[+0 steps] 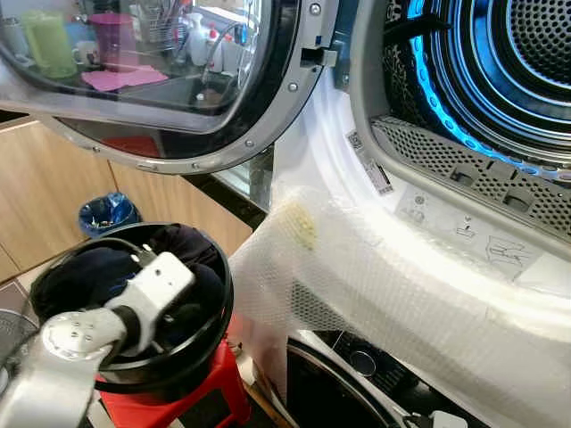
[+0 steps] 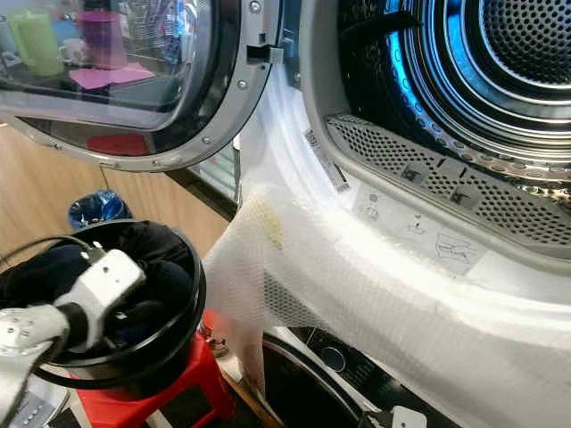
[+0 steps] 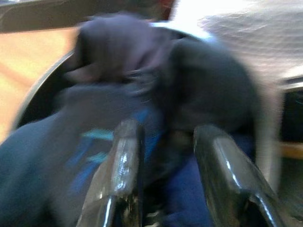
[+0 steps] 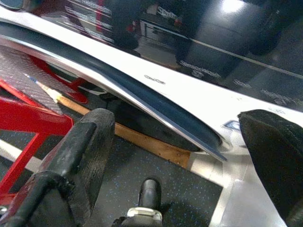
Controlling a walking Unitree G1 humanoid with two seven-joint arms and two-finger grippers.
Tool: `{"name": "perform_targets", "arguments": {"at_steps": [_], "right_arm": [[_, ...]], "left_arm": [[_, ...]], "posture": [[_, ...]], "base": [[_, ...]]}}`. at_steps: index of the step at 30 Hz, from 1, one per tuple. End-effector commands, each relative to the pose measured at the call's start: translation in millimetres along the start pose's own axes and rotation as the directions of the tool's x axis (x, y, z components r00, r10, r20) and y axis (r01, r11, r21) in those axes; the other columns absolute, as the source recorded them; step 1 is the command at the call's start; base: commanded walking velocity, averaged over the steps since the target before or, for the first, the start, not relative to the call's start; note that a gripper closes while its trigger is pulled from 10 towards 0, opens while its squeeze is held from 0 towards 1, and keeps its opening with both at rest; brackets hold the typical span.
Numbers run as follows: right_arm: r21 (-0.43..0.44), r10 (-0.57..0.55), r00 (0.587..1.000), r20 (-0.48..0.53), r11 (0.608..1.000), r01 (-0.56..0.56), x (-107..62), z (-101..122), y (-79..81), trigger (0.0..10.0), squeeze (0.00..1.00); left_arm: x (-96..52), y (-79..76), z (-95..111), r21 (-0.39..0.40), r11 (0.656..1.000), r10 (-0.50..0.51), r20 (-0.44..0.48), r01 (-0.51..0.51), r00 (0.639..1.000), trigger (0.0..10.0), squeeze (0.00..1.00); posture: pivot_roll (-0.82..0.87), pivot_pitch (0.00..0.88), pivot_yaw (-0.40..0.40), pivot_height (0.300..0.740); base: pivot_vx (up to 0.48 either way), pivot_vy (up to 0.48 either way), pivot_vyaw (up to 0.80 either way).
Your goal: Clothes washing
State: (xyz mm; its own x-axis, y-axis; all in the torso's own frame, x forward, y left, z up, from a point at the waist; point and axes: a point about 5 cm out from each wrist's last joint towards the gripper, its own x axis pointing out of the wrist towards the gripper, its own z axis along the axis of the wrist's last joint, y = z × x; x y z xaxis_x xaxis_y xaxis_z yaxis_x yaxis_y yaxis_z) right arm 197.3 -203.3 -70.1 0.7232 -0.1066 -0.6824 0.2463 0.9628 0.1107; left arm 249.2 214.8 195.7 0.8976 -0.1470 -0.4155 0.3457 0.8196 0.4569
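Reaching down into the black bucket (image 1: 207,343), the left gripper (image 3: 163,175) has its two black fingers (image 3: 124,165) parted a moderate way, with dark cloth lying between and ahead of them; whether they have closed on any of it cannot be told, since the left wrist view is smeared with motion. The dark clothes (image 1: 85,272) fill the bucket up to its rim, a heap of navy and black fabric, one piece carrying a pale blue print. The bucket stands on a red stool (image 1: 192,401) below and to the left of the machine's open door (image 1: 178,80), with the drum (image 1: 500,62) lit blue well above it.

The load looks soft and limp, light piece by piece but likely to drag its neighbours along, because the garments lie tangled and folded over one another. It should not slip much against the fingers, yet a shallow pinch would probably catch only a thin layer that slides free. A sensible hold seems to be on a raised fold or bunched ridge near the middle of the heap, taken deep enough to gather several layers.

The right gripper (image 4: 189,156) hangs low beside the stool with its fingers spread wide and nothing between them, facing the lower machine's glossy front (image 4: 227,52).
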Motion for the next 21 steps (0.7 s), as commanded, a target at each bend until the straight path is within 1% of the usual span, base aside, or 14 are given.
{"name": "perform_targets", "arguments": {"at_steps": [1,2,4,6,8,13,15,17,20,21], "right_arm": [[-0.011,-0.001,1.000,-0.020,1.000,0.000,0.5,-0.5,-0.7,10.0,0.00],[-0.011,0.002,1.000,-0.017,1.000,-0.002,1.2,1.3,0.1,10.0,0.00],[-0.007,0.002,1.000,-0.012,1.000,-0.002,1.9,3.4,0.5,10.0,0.00],[0.000,0.001,1.000,-0.006,1.000,-0.001,2.8,6.1,0.7,10.0,0.00],[-0.005,0.005,1.000,-0.004,1.000,-0.005,3.3,7.6,0.9,10.0,0.00],[-0.009,0.004,1.000,-0.003,1.000,-0.004,3.3,8.1,0.3,10.0,0.00],[-0.008,0.001,1.000,-0.004,1.000,-0.001,3.2,8.1,-0.9,10.0,0.00],[-0.001,-0.005,1.000,-0.003,1.000,0.005,3.0,8.0,-2.0,10.0,0.00],[0.003,-0.006,1.000,-0.002,1.000,0.006,2.8,7.7,-2.2,10.0,0.00],[0.004,-0.006,1.000,-0.002,1.000,0.006,2.8,7.5,-2.2,10.0,0.00]], "left_arm": [[1.9,11.3,-7.1,-0.064,0.990,0.126,-0.029,-0.128,0.992,10.0,1.00],[3.5,13.5,-9.9,-0.094,0.983,0.153,-0.036,-0.156,0.988,10.0,1.00],[5.6,14.0,-11.1,-0.104,0.982,0.158,-0.036,-0.161,0.987,10.0,1.00],[10.0,12.2,-11.8,-0.142,0.978,0.152,-0.034,-0.155,0.988,10.0,1.00],[14.1,10.2,-9.1,-0.144,0.978,0.146,-0.030,-0.149,0.989,10.0,1.00],[16.9,11.3,-9.2,-0.139,0.978,0.153,-0.030,-0.156,0.988,10.0,1.00],[18.2,16.4,-9.9,-0.145,0.973,0.175,-0.033,-0.178,0.984,10.0,1.00],[19.4,20.0,-7.6,-0.174,0.965,0.196,-0.018,-0.196,0.980,10.0,1.00],[21.1,19.6,2.5,-0.263,0.950,0.190,0.048,-0.171,0.981,10.0,1.00],[20.7,20.0,8.8,-0.297,0.942,0.193,0.094,-0.158,0.977,10.0,1.00]], "posture": [[0.59,0.086,-0.175,0.740],[0.59,0.090,-0.179,0.740],[0.58,0.092,-0.184,0.740],[0.58,0.096,-0.186,0.740],[0.58,0.105,-0.196,0.740],[0.58,0.107,-0.197,0.740],[0.58,0.108,-0.198,0.740],[0.57,0.108,-0.198,0.740],[0.57,0.109,-0.197,0.740],[0.57,0.110,-0.199,0.740]], "base": [[0.000,0.000,0.00],[0.000,0.000,0.00],[0.000,0.000,0.00],[0.000,0.000,0.00],[0.000,0.000,0.00],[0.000,0.000,0.00],[0.000,0.000,0.00],[0.000,0.000,0.00],[0.000,0.000,0.00],[0.000,0.000,0.00]]}}
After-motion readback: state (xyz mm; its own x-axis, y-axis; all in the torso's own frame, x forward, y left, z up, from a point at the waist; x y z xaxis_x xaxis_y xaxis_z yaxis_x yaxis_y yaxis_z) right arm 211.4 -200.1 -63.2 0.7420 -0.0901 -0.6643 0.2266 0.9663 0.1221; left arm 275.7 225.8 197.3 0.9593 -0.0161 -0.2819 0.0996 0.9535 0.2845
